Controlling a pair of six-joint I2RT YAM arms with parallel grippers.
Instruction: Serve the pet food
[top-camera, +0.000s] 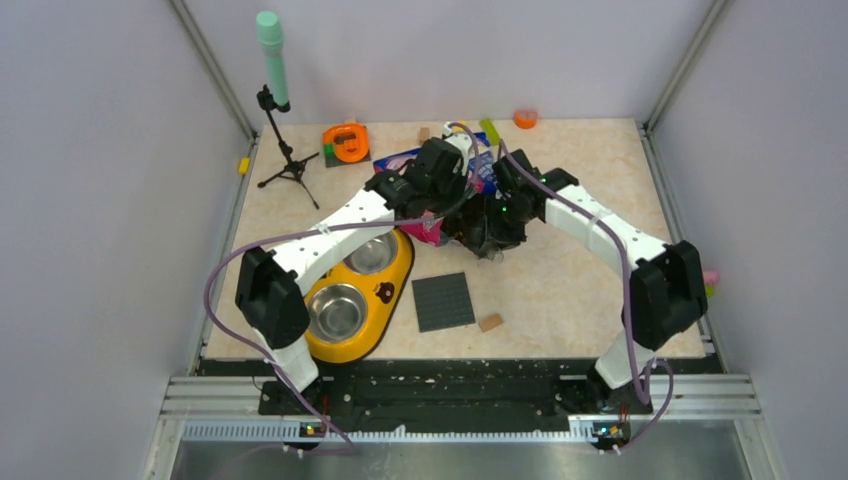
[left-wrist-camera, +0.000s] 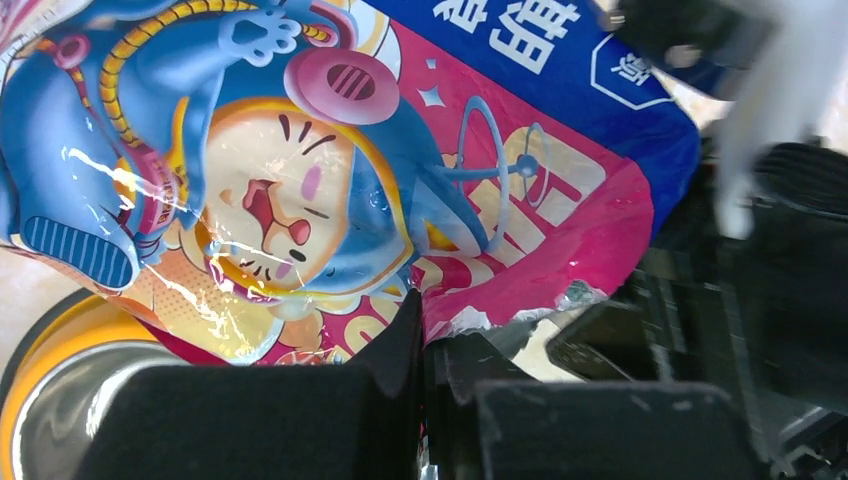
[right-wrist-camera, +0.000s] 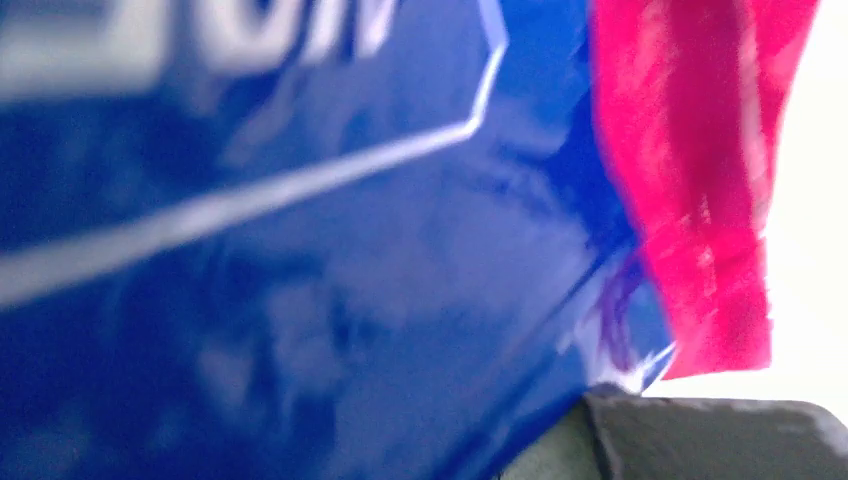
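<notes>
1. My left gripper (left-wrist-camera: 425, 335) is clenched on the pet food bag (left-wrist-camera: 300, 200). Its two black fingers are pressed together on the ragged, torn pink edge at the bag's lower end.
2. In my left wrist view the bag fills almost everything above those fingers. The cartoon cat in its helmet faces the camera, with the blue band of white lettering running off to the upper right.
3. My right gripper (top-camera: 487, 232) is up against the same bag from the other side. In my right wrist view, blurred blue and pink film covers nearly the whole frame, and only one dark finger (right-wrist-camera: 700, 440) shows at the bottom. I cannot tell whether that gripper is clamped on the bag or merely against it.
4. The pet food itself is hidden from me; I see only its bag.
5. From above, both arms meet over the middle of the table (top-camera: 570, 290), with the bag between the two grippers.
6. The bag's pink end hangs just beside the far bowl of the yellow feeder (top-camera: 398, 285). The feeder's yellow rim and steel bowl show below the bag at the lower left of my left wrist view.
</notes>
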